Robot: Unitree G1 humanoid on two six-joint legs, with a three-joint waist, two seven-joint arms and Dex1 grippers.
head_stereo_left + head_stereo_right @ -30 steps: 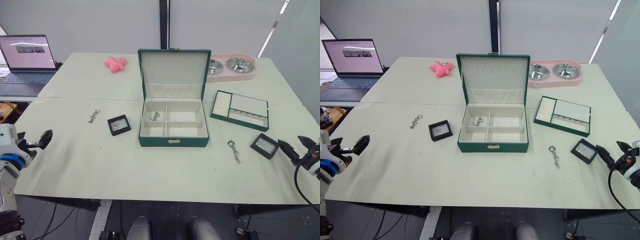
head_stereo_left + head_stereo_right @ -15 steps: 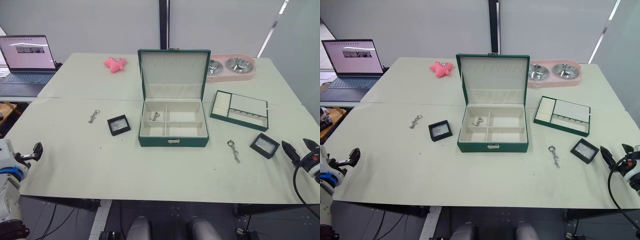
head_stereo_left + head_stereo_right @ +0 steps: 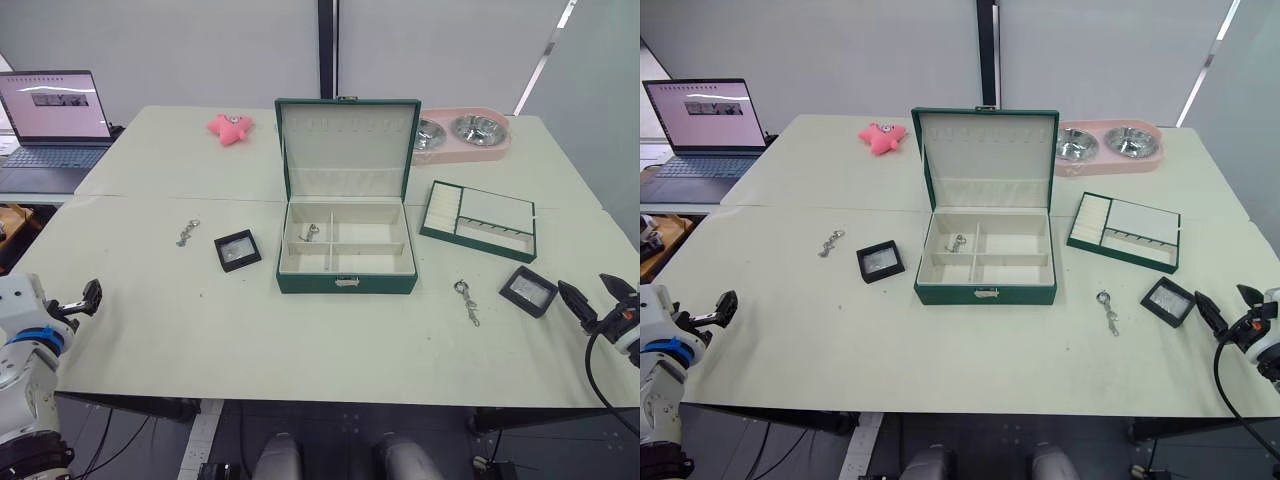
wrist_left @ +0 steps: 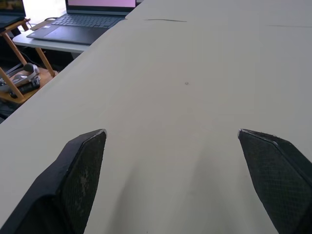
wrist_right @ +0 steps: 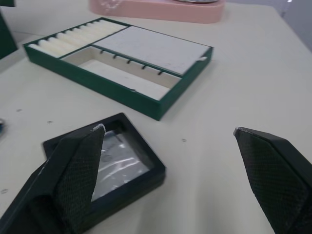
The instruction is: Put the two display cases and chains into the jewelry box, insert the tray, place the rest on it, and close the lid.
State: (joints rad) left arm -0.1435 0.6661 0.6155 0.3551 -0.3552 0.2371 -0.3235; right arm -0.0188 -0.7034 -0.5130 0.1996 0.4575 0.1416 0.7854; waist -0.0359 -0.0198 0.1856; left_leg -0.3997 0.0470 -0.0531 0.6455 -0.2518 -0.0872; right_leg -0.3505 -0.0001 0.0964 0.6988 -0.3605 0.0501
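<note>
**A:** Left eye view, scanning from the left: the left pincer point(image 3: 88, 296) hangs wide and empty at the near left edge of the tabletop point(image 3: 200, 340), with nothing of the task close to it. What lies inward?

**B:** One chain point(image 3: 187, 233), then a display case point(image 3: 238, 250) lying flat just left of the jewelry box point(image 3: 346, 252). The box sits mid-tabletop with its lid point(image 3: 347, 147) standing upright, and a second chain point(image 3: 310, 232) already rests in its rear left compartment.

**A:** And to the right of the box?

**B:** The tray point(image 3: 480, 219) sits out on the tabletop, not yet inserted. Nearer the front edge lies the third chain point(image 3: 468, 299), then the second display case point(image 3: 529, 291). The right pincer point(image 3: 597, 299) is just beside that case, spread wide and holding nothing; in the right wrist view the case point(image 5: 105, 170) sits by one black finger point(image 5: 73, 170), not between the two.

**A:** So which step is this?

**B:** By my reading, the early filling stage: both cases and two chains remain outside. The right pincer is not lined up for the case beside it.

**A:** What does that call for?

**B:** Shifting across until the fingers straddle the frame, lowering, then closing on its edges. It is flat and low, so the grip may slip.
</note>
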